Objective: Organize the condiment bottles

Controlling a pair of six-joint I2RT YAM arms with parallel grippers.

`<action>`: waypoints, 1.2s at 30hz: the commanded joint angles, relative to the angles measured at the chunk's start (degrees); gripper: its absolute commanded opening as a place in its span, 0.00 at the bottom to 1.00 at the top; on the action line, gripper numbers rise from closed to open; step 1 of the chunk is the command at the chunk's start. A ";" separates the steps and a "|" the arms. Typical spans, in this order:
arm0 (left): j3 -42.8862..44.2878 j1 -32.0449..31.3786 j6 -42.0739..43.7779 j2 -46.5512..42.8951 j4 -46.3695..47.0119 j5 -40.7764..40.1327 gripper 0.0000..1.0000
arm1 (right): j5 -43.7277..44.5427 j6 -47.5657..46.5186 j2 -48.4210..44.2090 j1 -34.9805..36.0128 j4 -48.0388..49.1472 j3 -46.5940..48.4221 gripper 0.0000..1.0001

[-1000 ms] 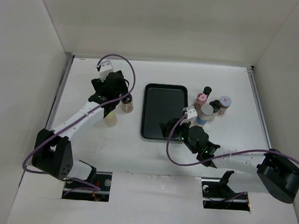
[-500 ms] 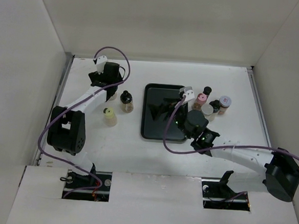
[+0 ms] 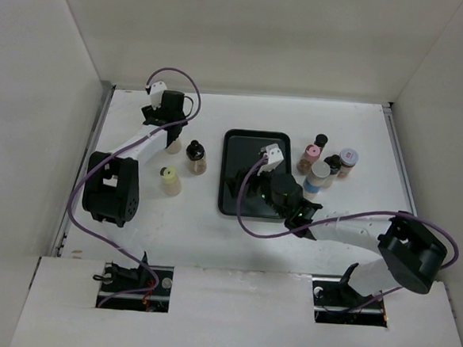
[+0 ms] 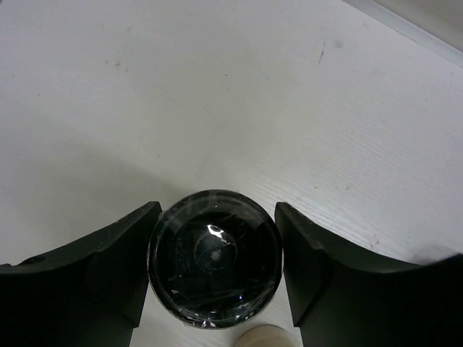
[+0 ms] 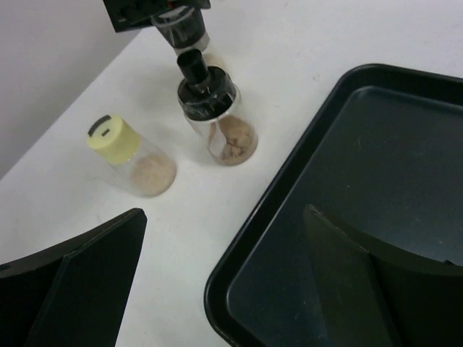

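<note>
My left gripper (image 4: pixel 217 211) at the table's far left (image 3: pixel 171 132) grips the cap of a dark-capped jar (image 4: pixel 215 257), one finger pressed on each side; the jar (image 5: pixel 181 29) stands upright. A black-capped jar of brown spice (image 3: pixel 195 157) (image 5: pixel 211 108) stands just right of it, and a yellow-capped shaker (image 3: pixel 168 179) (image 5: pixel 126 152) just in front of it. Several more bottles cluster right of the black tray (image 3: pixel 253 147): pink-capped (image 3: pixel 311 155), black-capped (image 3: pixel 321 140), pale-capped (image 3: pixel 320 174), silvery-capped (image 3: pixel 348 158). My right gripper (image 3: pixel 246 186) (image 5: pixel 224 215) is open and empty over the tray's near-left corner (image 5: pixel 239 289).
White walls enclose the table on the left, back and right. The left arm's purple cable (image 3: pixel 174 78) loops near the back wall. The right arm (image 3: pixel 347 225) lies across the near right of the table.
My left gripper has moved back and left, and down onto the dark-capped jar. My right gripper has swung further left over the tray.
</note>
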 commanded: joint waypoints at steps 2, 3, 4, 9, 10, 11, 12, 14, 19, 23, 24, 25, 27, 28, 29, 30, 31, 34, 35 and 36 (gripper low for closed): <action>1.88 0.39 0.23 -3.13 2.27 -0.10 0.34 | -0.64 0.99 -1.00 -2.12 5.86 -1.40 0.96; 1.79 0.39 0.23 -4.18 2.53 -0.19 0.33 | -0.37 1.25 -1.52 -2.56 6.48 -2.01 0.95; 1.79 0.13 0.23 -5.32 2.97 -0.28 0.32 | -0.20 1.60 -2.05 -3.00 7.27 -2.72 0.95; 6.09 -2.50 2.60 -9.98 4.56 -1.25 0.31 | -0.20 4.06 -4.07 -5.99 10.35 -5.53 0.95; 7.06 -3.38 3.39 -10.60 4.91 -1.42 0.31 | -0.02 4.50 -4.43 -6.52 10.53 -5.97 0.95; 7.94 -4.26 4.09 -11.13 5.26 -1.69 0.31 | 0.24 4.85 -4.86 -6.96 10.53 -6.24 0.95; 8.81 -5.22 4.71 -11.57 5.70 -1.78 0.31 | 0.68 5.20 -5.13 -7.40 10.61 -6.50 0.95; 11.01 -7.16 5.76 -11.83 5.44 -1.34 0.31 | 2.08 5.73 -5.48 -8.27 10.96 -7.20 0.95; 13.39 -13.66 6.30 -11.40 5.87 1.12 0.31 | 7.88 6.35 -7.32 -10.12 10.88 -8.87 0.95; 14.89 -19.37 6.21 -8.15 6.66 2.09 0.31 | 10.96 7.05 -9.17 -11.88 10.53 -10.19 0.93; 14.89 -20.43 6.21 -7.27 7.02 2.18 0.31 | 11.23 7.40 -9.09 -12.23 10.35 -10.19 0.93; 14.71 -21.31 5.95 -6.48 7.45 2.35 0.31 | 11.32 7.75 -8.83 -12.49 10.18 -10.19 0.92; 14.36 -22.81 5.77 -4.46 8.60 2.35 0.31 | 11.32 7.93 -8.39 -12.67 9.74 -10.02 0.92; 14.45 -23.25 5.51 -3.49 8.78 2.35 0.31 | 11.41 7.93 -8.47 -12.67 9.56 -10.02 0.92; 14.54 -23.60 5.16 -2.61 8.78 2.62 0.31 | 11.41 7.93 -8.73 -12.85 9.56 -10.10 0.92; 14.54 -23.95 4.98 -2.00 8.86 2.97 0.31 | 11.41 8.02 -8.91 -12.94 9.56 -10.19 0.92; 14.62 -24.30 4.89 -1.21 9.21 3.14 0.31 | 11.41 8.19 -9.09 -13.02 9.56 -10.28 0.92; 14.45 -25.01 4.63 0.90 10.97 3.06 0.31 | 11.32 8.37 -9.09 -13.02 9.56 -10.28 0.92; 14.71 -25.10 4.71 1.35 11.24 2.97 0.31 | 11.23 8.37 -9.09 -13.02 9.56 -10.28 0.92; 14.97 -25.19 4.98 2.05 11.41 2.97 0.31 | 11.23 8.37 -9.09 -13.02 9.56 -10.28 0.92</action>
